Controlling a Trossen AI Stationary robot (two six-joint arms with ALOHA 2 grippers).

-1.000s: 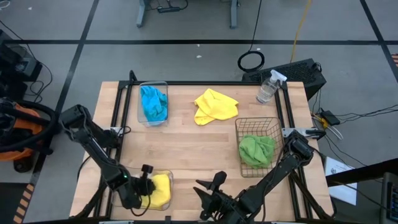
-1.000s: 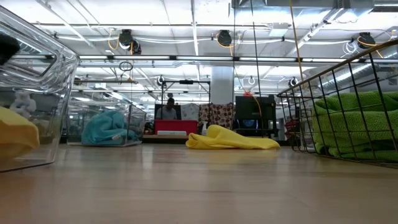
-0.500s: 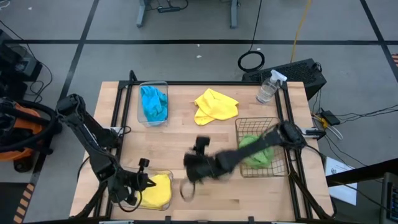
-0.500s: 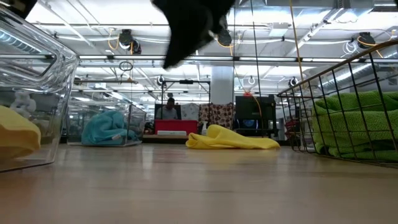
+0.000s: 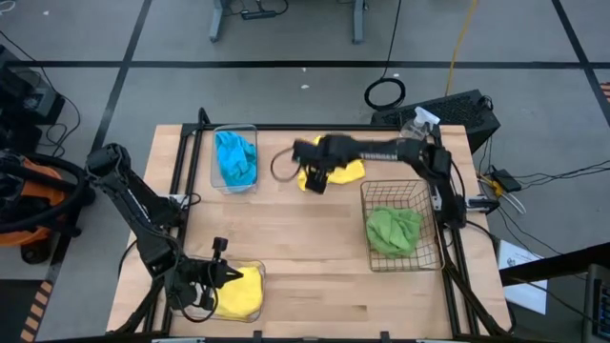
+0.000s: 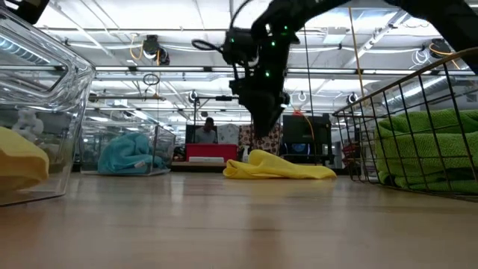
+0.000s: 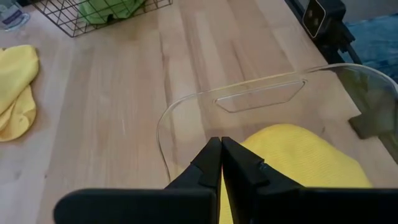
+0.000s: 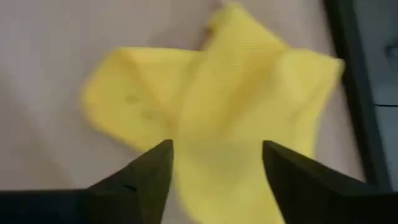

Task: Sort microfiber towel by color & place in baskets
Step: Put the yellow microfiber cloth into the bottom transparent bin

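Your right pincer [image 5: 315,179] hangs over the far middle of the desk [image 5: 286,238], just above the loose yellow towel [image 5: 338,164]. Its fingers stand apart with nothing between them; in the right wrist view they frame the yellow cloth [image 8: 211,106] without touching it. That towel lies crumpled on bare wood, between the blue tub and the wire basket, and is the only cloth in sight not yet in a container.

Your left pincer [image 5: 214,278] is at the near left corner, its fingers pressed together and empty, right at the clear tub [image 5: 250,270] that holds another yellow towel [image 5: 238,291]. The left wrist view shows its tip poised over that towel [image 7: 298,155], just inside the tub rim.

Farther out, the clear tub [image 5: 215,152] at the far left holds blue cloth [image 5: 235,157]. The wire basket [image 5: 396,195] on the right holds green cloth [image 5: 393,229]. How many cloths each holds you cannot tell.

So the sorting looks almost done: blue, green and one yellow are put away. What remains, by this reading, is lifting the last yellow towel and carrying it across to the near left tub.
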